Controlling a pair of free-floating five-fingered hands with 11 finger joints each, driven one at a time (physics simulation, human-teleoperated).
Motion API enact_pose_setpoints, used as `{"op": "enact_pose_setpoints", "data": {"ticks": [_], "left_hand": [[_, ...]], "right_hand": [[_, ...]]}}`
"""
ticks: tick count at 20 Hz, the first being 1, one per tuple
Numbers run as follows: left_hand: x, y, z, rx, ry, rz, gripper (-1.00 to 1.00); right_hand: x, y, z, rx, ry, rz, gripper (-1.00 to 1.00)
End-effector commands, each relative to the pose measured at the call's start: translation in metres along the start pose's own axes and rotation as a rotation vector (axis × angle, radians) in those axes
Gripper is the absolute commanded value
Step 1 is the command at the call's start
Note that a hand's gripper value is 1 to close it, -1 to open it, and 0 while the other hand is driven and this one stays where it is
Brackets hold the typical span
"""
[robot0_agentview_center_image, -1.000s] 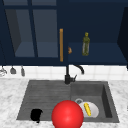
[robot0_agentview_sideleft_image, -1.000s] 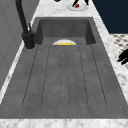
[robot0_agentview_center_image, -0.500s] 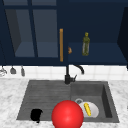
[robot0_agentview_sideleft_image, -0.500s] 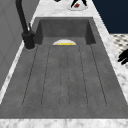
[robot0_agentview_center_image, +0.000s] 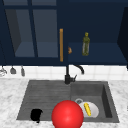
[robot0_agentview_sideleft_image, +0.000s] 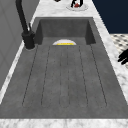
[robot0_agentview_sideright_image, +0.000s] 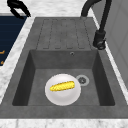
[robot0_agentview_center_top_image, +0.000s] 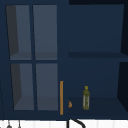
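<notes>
A yellow corn cob (robot0_agentview_sideright_image: 62, 86) lies flat on a round white plate (robot0_agentview_sideright_image: 62, 96) in the sink basin – at about five o'clock of the front view – lengthwise across the plate.

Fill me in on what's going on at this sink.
A black hand hovers at the front left edge of the sink, in front of the draining board, holding nothing. In the basin, an ear of corn lies on a white plate beside the drain. A green bottle stands on the open cabinet shelf above.

Kitchen: sink (robot0_agentview_center_image: 105, 86) with faucet (robot0_agentview_center_image: 68, 75), marble counter (robot0_agentview_center_image: 10, 100), navy wall cabinet (robot0_agentview_center_top_image: 95, 32).
</notes>
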Motion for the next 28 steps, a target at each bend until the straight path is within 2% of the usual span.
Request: {"op": "enact_pose_setpoints", "data": {"ticks": [1, 3, 8, 10, 11, 13, 14, 15, 21, 28], "left_hand": [[0.000, 0.000, 0.000, 0.000, 0.000, 0.000, 0.00], [0.000, 0.000, 0.000, 0.000, 0.000, 0.000, 0.00], [0.000, 0.000, 0.000, 0.000, 0.000, 0.000, 0.00], [0.000, 0.000, 0.000, 0.000, 0.000, 0.000, 0.00], [0.000, 0.000, 0.000, 0.000, 0.000, 0.000, 0.00], [0.000, 0.000, 0.000, 0.000, 0.000, 0.000, 0.00], [0.000, 0.000, 0.000, 0.000, 0.000, 0.000, 0.00], [0.000, 0.000, 0.000, 0.000, 0.000, 0.000, 0.00], [0.000, 0.000, 0.000, 0.000, 0.000, 0.000, 0.00], [0.000, 0.000, 0.000, 0.000, 0.000, 0.000, 0.00]], "right_hand": [[0.005, 0.011, -0.006, -0.003, 0.031, 0.015, 1.00], [0.004, 0.011, -0.010, -0.075, 0.038, 0.000, 1.00], [0.003, 0.011, -0.011, -0.185, 0.044, -0.024, 1.00], [0.004, 0.009, -0.003, -0.201, 0.048, -0.026, 1.00], [0.001, 0.004, -0.002, -0.242, 0.045, -0.050, 1.00], [0.008, -0.008, 0.004, -0.222, 0.039, -0.071, 1.00], [0.012, -0.010, 0.017, -0.219, 0.046, -0.121, 1.00], [0.015, -0.010, 0.018, -0.227, 0.044, -0.127, 1.00], [0.030, -0.029, 0.051, -0.229, 0.048, -0.113, 1.00], [0.056, -0.069, 0.091, -0.240, 0.054, -0.079, 1.00]]}}
